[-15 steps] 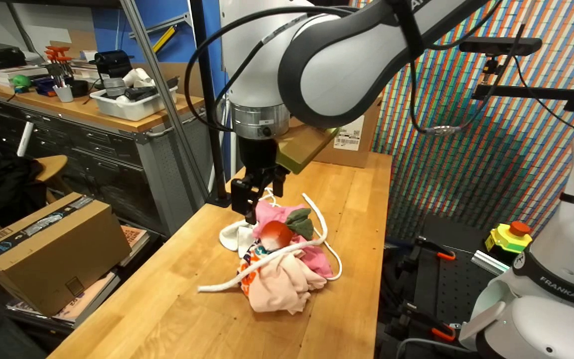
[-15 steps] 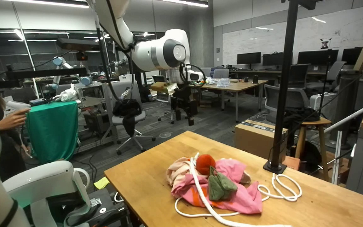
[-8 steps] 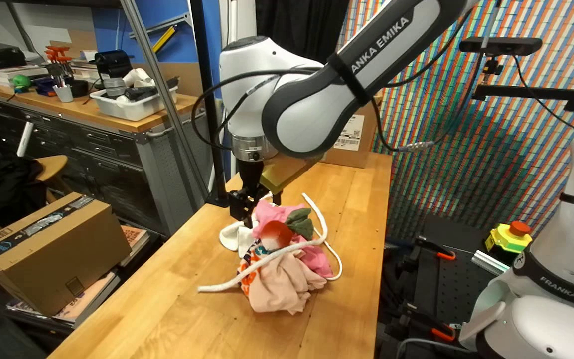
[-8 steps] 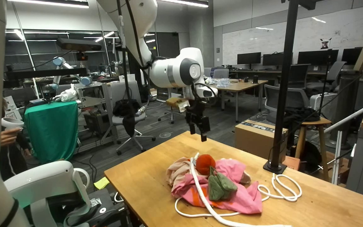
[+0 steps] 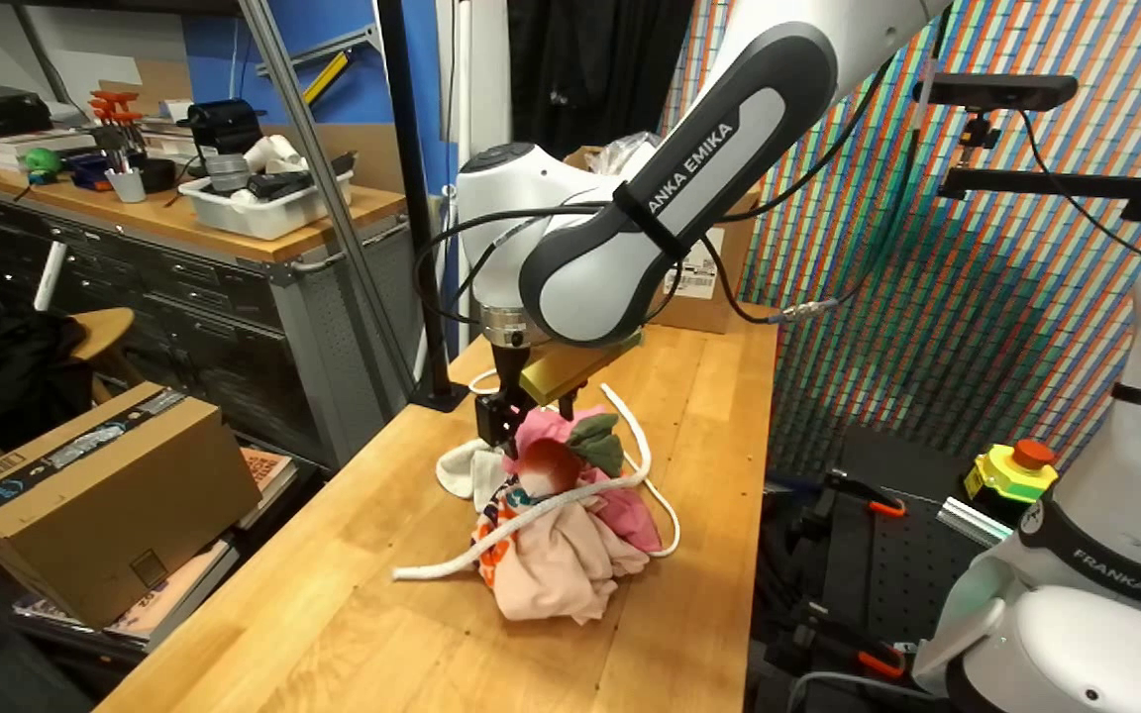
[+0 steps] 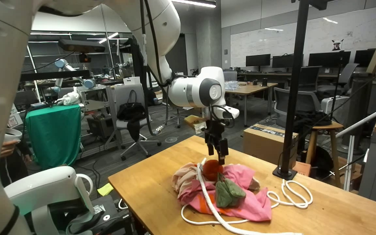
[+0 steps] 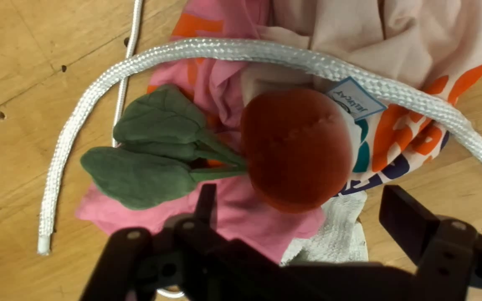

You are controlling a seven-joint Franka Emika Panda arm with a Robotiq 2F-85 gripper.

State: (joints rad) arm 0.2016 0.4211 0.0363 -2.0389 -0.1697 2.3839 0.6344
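I am hovering the gripper [image 7: 301, 202], jaws wide and empty, near the red plush [image 7: 297, 152], which is lying on the rumpled cloth [image 7: 262, 221] beside the thick white rope [image 7: 241, 49]; I am judging that closing too low could be pinching the cloth and dragging the rope.

In my wrist view, a round red toy [image 7: 295, 150] on pink cloth [image 7: 249, 217], green leaves [image 7: 144, 177] toward nine o'clock.

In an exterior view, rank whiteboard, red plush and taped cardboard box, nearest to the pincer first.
1. Red plush: just below the pincer, on the cloth pile.
2. Taped cardboard box: beyond the table, at picture right.
3. Whiteboard: across the room, at picture right.
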